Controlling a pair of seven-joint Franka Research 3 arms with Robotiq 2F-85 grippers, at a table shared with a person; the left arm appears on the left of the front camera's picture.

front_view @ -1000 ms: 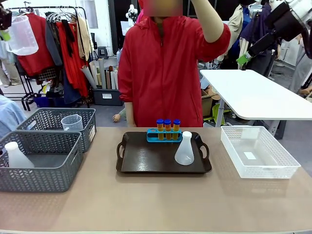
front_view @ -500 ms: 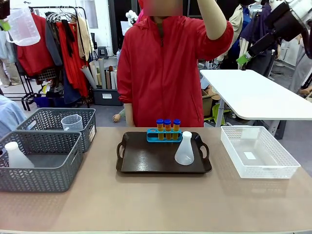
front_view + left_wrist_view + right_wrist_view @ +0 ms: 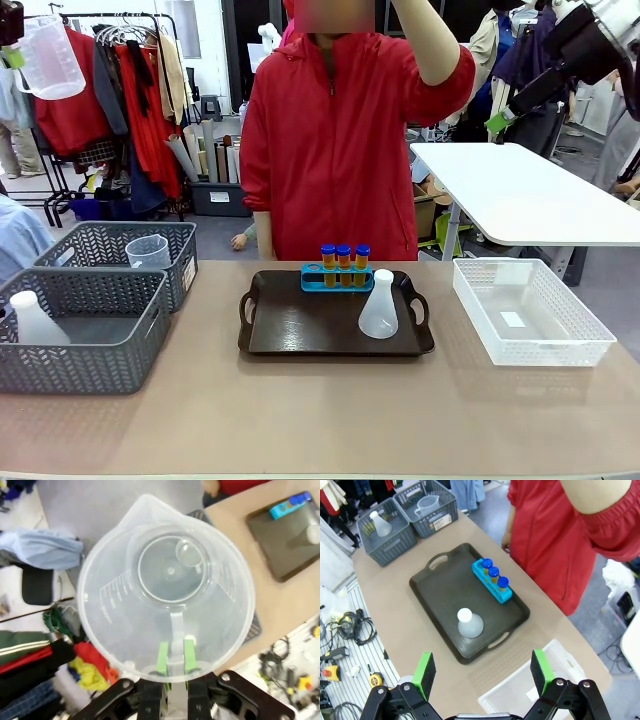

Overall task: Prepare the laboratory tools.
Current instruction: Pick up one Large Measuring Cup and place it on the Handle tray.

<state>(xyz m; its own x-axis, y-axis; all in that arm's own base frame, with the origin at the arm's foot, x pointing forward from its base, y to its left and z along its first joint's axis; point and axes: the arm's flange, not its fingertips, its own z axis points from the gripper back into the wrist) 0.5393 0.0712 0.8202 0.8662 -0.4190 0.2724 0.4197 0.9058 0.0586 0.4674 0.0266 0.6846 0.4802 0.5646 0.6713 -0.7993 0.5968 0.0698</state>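
High at the far left, my left gripper [image 3: 12,52] is shut on the handle of a clear measuring jug [image 3: 48,58]. In the left wrist view the jug [image 3: 167,587] hangs mouth-on above my green pads [image 3: 162,661]. On the dark tray [image 3: 300,335] stands a blue rack [image 3: 335,281] with three orange-filled, blue-capped test tubes [image 3: 344,258], and a white conical flask [image 3: 378,306] in front of it. My right gripper [image 3: 482,672] hangs open high over the table with nothing between its fingers. It is at the top right in the front view [image 3: 497,122].
Two grey baskets stand at the left: the near basket [image 3: 100,365] holds another flask [image 3: 33,320], the far basket [image 3: 80,245] another jug [image 3: 148,251]. A white mesh bin [image 3: 590,350] sits at the right. A person in red stands behind the tray with one arm [image 3: 430,45] raised.
The jug in my left gripper has risen a little and tilted. The tray, rack, flask and right arm have not moved.
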